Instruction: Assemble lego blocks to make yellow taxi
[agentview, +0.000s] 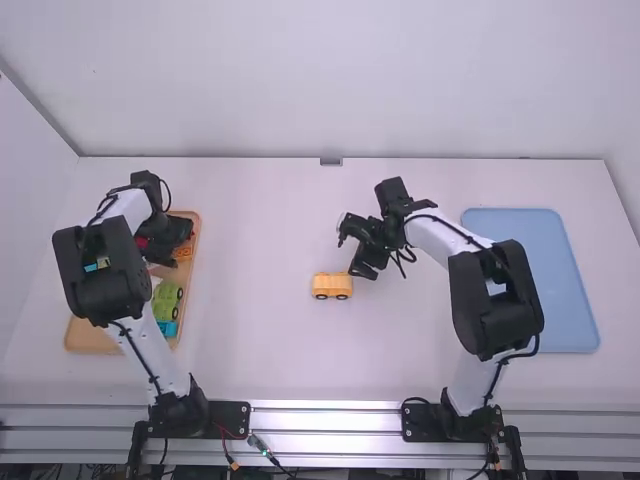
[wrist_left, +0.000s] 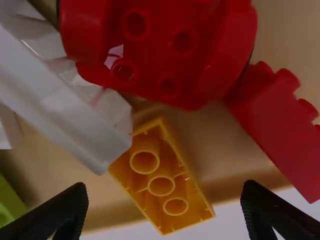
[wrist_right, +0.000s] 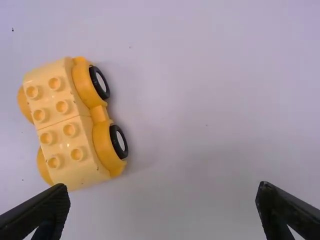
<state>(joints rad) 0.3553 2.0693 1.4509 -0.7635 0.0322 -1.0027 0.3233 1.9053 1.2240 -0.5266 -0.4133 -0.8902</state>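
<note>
Left pincer (wrist_left: 165, 200) and right pincer (wrist_right: 164, 189) are gaping wide; white piece (wrist_left: 65, 102) crowding orange brick (wrist_left: 194, 194) near tray's (agentview: 90, 340) right edge could be spoiling a grip.

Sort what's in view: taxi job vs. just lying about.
Job:
- yellow wheeled base, pale yellow blocks on top
- orange block near left end effector, probably
- tan tray, as parts supply

Lying about, apparently:
- red pieces
- green wheeled piece
- blue piece
- blue tray

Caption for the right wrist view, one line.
Yellow block car on the white table, two black wheels visible, gripper fingers open beside it.
</note>
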